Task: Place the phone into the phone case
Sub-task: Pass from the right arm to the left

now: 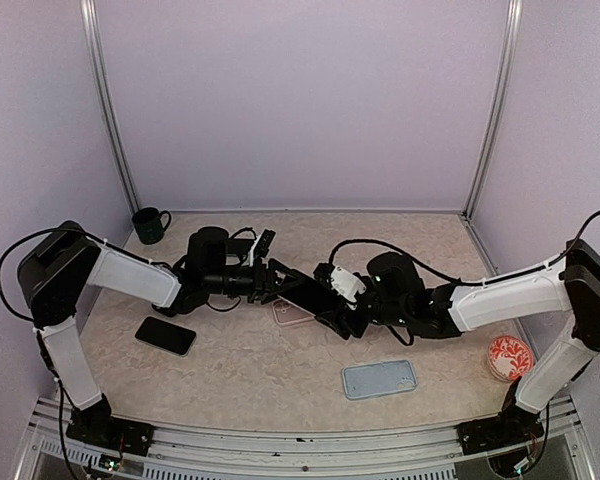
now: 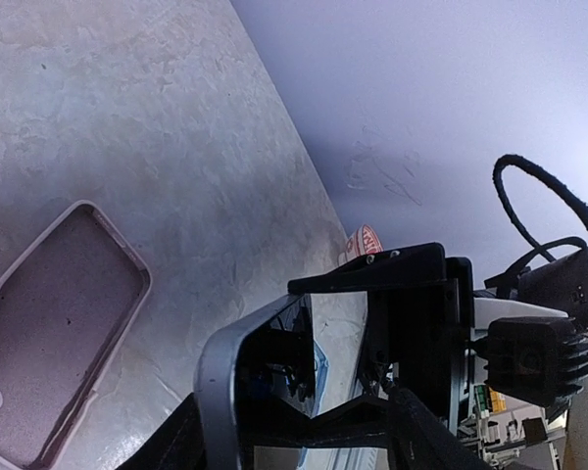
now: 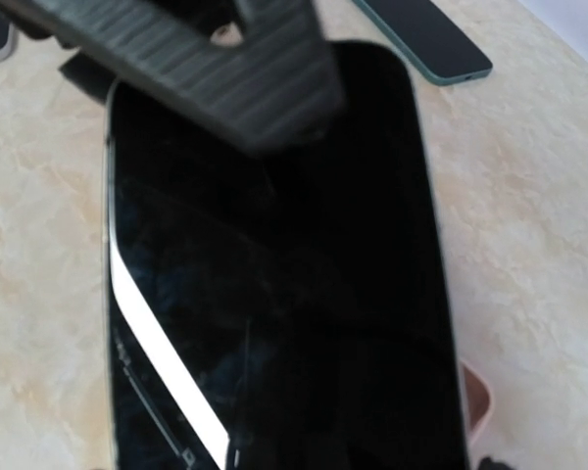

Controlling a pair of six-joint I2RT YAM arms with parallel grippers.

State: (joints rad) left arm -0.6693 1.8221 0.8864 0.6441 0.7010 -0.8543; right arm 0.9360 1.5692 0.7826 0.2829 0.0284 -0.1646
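Hovering just above the pink phone case [image 1: 291, 314], the phone [image 1: 310, 296] is lying tilted, clamped by right gripper at one end, with left gripper [image 1: 276, 280] open around the other.

2 arms, same build: white shell on long links, black joints & bases. Black cables loop off each shoulder & wrist. Left pincer [image 1: 270, 281]: black, ribbed finger [image 3: 225, 73] in right wrist view. Right pincer [image 1: 332, 297]: black w/ white block beside wrist. Finned black housing [image 2: 534, 357] in left wrist view.
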